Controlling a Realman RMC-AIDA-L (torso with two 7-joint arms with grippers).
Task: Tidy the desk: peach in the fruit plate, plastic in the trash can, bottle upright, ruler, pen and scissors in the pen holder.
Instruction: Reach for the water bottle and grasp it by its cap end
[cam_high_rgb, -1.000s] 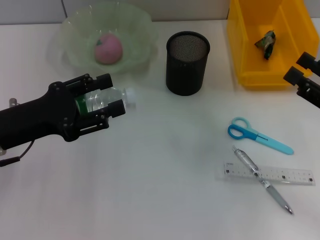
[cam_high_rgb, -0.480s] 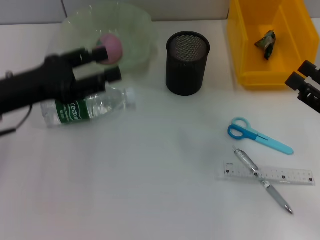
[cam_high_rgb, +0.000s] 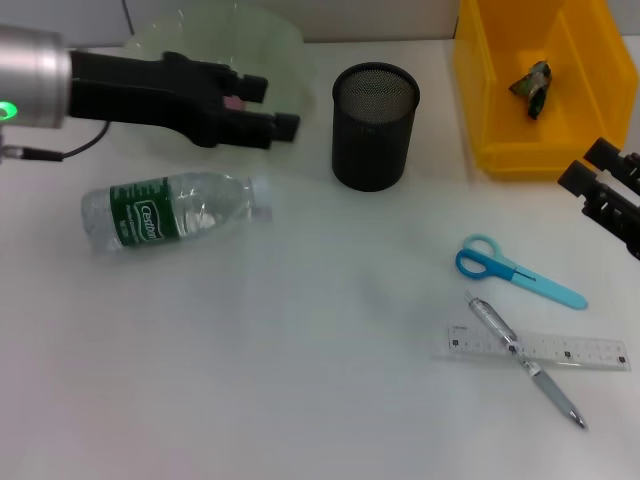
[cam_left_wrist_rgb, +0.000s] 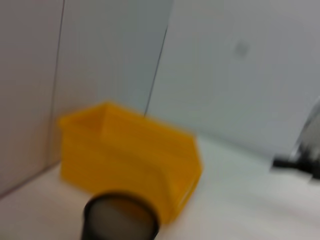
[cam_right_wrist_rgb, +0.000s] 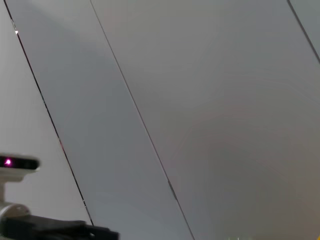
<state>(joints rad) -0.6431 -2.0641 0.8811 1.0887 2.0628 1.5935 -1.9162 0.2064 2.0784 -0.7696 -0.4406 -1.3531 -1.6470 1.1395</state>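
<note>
We see the bottle lying on its side on the white desk, its long axis running nearly left to right with a slight tilt, the white cap pointing toward the pen holder and the base toward the desk's left edge; the green label faces up. The left gripper is raised above and behind the bottle, clear of it, its two fingers spread apart with nothing between them, tips aimed at the pen holder. Just behind those fingers sits the clear fruit plate, with a bit of the pink peach showing past them. The pen holder stands upright just beyond the fingertips. The yellow trash can lies farther right with a dark scrap of plastic inside. The right gripper hangs at the right edge, just in front of the trash can; its two fingers are spread open. In front of it lie the blue scissors, and nearer still the pen crossing the clear ruler.
</note>
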